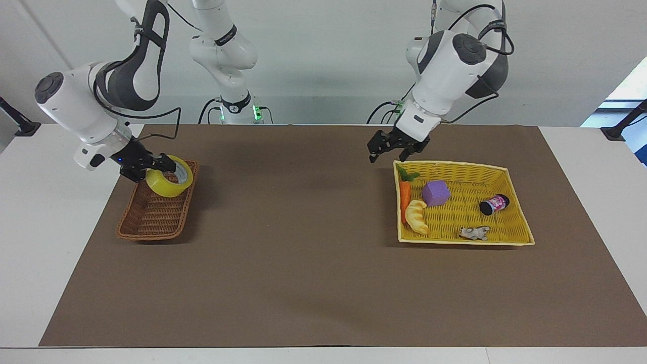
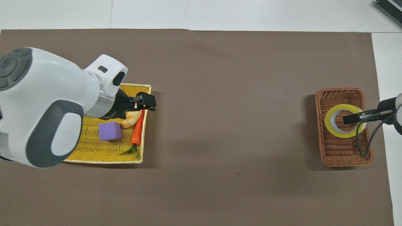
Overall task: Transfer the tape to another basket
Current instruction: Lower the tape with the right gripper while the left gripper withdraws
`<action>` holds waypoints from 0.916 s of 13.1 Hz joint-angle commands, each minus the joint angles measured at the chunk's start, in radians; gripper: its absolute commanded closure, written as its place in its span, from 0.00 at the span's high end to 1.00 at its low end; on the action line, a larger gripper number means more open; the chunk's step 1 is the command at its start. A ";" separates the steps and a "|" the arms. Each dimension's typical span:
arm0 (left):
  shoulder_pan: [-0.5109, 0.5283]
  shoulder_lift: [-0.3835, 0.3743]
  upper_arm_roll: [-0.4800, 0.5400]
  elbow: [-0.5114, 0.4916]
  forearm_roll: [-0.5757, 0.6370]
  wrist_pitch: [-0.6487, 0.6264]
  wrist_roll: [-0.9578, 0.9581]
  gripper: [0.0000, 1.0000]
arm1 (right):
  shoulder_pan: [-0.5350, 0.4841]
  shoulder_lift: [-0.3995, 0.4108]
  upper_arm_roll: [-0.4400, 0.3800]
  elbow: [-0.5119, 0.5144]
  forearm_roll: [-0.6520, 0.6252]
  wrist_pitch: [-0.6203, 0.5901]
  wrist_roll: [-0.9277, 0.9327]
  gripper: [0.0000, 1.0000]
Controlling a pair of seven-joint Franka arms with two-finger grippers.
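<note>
The right gripper (image 1: 163,167), clamped on the tape (image 1: 169,183), holds it over the basket (image 1: 151,222); only release remains. The left gripper (image 1: 388,150) is moving, fingers apart, over the yellow tray's (image 1: 465,241) edge.

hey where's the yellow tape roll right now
The tape is held by the right gripper over the brown wicker basket, above the basket's middle, at the right arm's end of the table.

left arm (image 2: 47,106) hides much of yellow tray (image 2: 103,155) | right arm (image 2: 397,113) cut off at overhead view's edge
</note>
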 commanded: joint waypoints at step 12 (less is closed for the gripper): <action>0.231 -0.015 -0.004 0.250 0.268 -0.362 0.391 1.00 | -0.076 0.083 0.014 -0.002 0.048 0.023 -0.046 0.86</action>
